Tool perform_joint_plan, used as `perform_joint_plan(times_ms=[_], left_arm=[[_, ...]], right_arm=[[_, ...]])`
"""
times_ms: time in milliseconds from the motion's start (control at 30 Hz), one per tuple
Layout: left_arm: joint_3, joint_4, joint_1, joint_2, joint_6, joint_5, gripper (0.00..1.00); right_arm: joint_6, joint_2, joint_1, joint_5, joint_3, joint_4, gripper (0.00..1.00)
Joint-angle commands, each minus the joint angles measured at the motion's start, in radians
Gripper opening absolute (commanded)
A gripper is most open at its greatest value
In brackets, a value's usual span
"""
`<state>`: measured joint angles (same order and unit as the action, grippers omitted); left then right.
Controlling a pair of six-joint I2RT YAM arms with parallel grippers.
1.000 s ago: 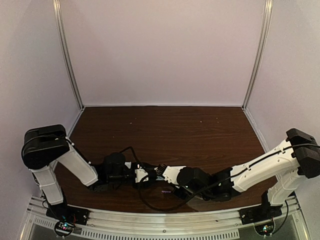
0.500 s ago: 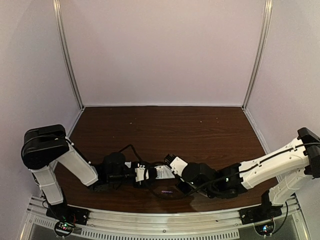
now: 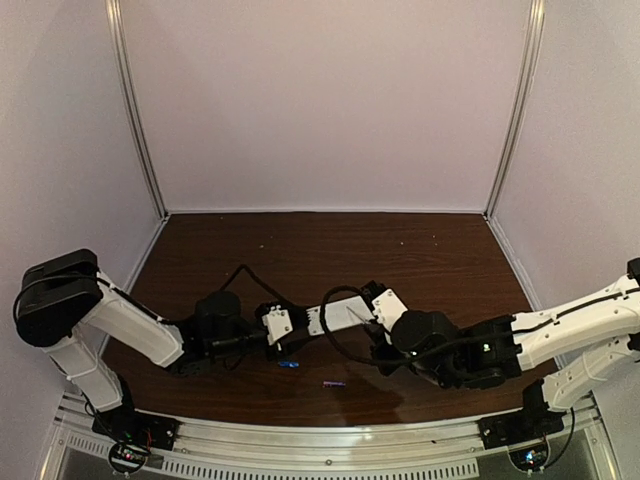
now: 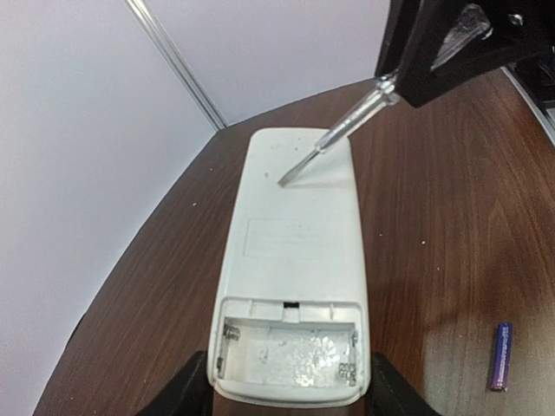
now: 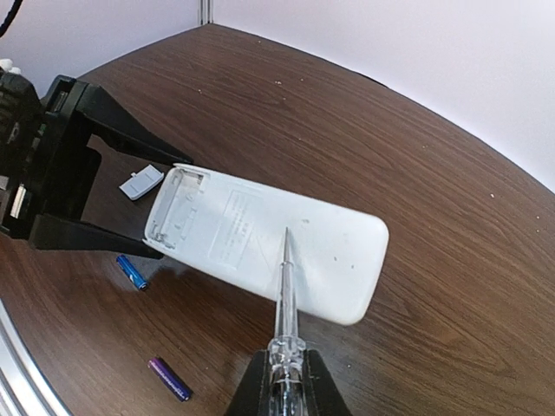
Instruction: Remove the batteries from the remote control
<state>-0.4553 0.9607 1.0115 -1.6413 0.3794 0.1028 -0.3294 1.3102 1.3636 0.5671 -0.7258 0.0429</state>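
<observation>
We count one slim white rectangular plastic remote control (image 4: pixel 295 251), two tiny slim cylindrical batteries, one clear thin pointed tool (image 5: pixel 285 286), one small pale rectangular plastic piece (image 5: pixel 140 183) and two claws over the dark wood-grain desk (image 3: pixel 400 260). The blue battery (image 5: pixel 132 271) lies on the desk just beside the remote control's open end, and the purple battery (image 5: pixel 168 379) lies on the desk nearer the front edge, apart from the blue one. The pale piece lies flat on the desk between the left claw's fingers. The left claw (image 4: pixel 290 392) is clenched on the remote control at its open end, one black finger on each long side, and holds it back-up with a shadow beneath it. The right claw (image 5: pixel 284 368) is clamped on the clear thin pointed tool, whose tip sits over the plain white back; we cannot tell whether it touches. A second ago the overhead view showed only the purple battery on the desk, with both claws bunched low over the remote control; now the blue battery shows too, and the remote control sits farther right and farther back, in plain sight between the claws. The battery compartment (image 4: pixel 290 351) stands uncovered, showing only metal contacts and a bare pale floor
</observation>
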Motion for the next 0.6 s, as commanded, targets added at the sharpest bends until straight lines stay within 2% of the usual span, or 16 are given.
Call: perform_joint_plan(times_ms=[0, 433, 567], left_arm=[[-0.028, -0.056, -0.003, 0.063, -0.116, -0.104, 0.0], [-0.019, -0.295, -0.002, 0.209, -0.305, -0.379, 0.0], [-0.014, -0.377, -0.003, 0.26, -0.371, -0.486, 0.0]], right_arm=[[-0.09, -0.052, 0.001, 0.05, -0.003, 0.063, 0.0], [-0.151, -0.175, 0.0, 0.018, 0.067, 0.005, 0.0], [-0.163, -0.183, 0.001, 0.004, 0.032, 0.067, 0.0]])
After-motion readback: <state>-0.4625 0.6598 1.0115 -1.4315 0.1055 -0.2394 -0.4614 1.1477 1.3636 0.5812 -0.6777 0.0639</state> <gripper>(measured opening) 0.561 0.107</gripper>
